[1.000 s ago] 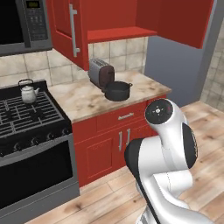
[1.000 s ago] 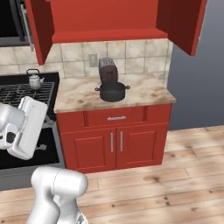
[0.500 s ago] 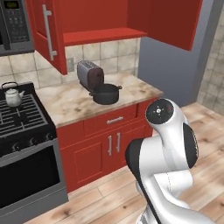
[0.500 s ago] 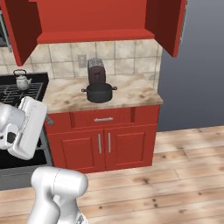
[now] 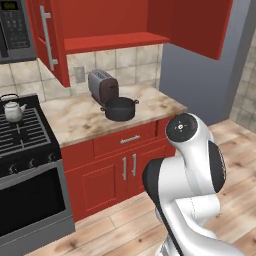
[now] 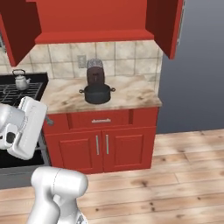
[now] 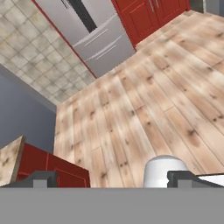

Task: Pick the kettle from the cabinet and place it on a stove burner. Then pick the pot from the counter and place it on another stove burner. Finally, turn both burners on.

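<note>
The small silvery kettle (image 5: 12,110) (image 6: 19,79) stands on a back burner of the black gas stove (image 5: 27,137) (image 6: 13,92). On the marbled counter (image 5: 75,120) (image 6: 131,94) sits the dark pot (image 5: 120,108) (image 6: 97,93), just in front of the toaster. Above them the red wall cabinet (image 5: 115,42) (image 6: 94,36) is open, its shelf bare. My arm is folded back near the base, well short of the counter. In the hand view my gripper (image 7: 113,178) is open with nothing between the tips, facing wooden floor.
A chrome and dark-red toaster (image 5: 102,86) (image 6: 95,72) stands against the tiled wall behind the pot. A microwave (image 5: 15,30) hangs over the stove. Open cabinet doors (image 5: 47,37) (image 6: 168,26) jut out at head height. A grey wall (image 6: 197,78) bounds the counter's right end.
Both base views have slid left as the base drove right, most of it in the first half second. Pot and kettle stay where they stood. The arm keeps its folded pose.
</note>
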